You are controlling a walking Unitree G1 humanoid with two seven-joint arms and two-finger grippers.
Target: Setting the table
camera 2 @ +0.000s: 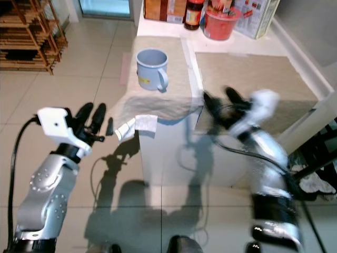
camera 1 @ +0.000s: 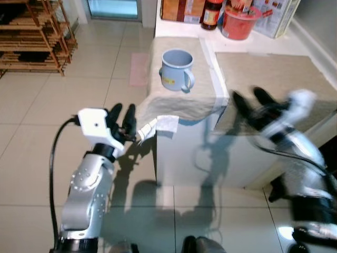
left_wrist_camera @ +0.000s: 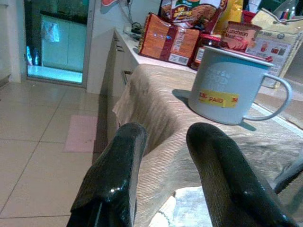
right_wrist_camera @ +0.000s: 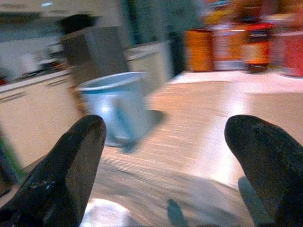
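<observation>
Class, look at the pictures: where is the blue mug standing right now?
The blue mug stands upright on the beige cloth over the white counter, toward its left end, handle facing the right gripper. The red tub and packets stand behind it, and the left gripper is below the cloth's edge.

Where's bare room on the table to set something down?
Free: the right placemat, wholly bare, and the left placemat in front of the blue mug. Crowded: the back edge, with the red bucket, dark bottle and boxes.
</observation>
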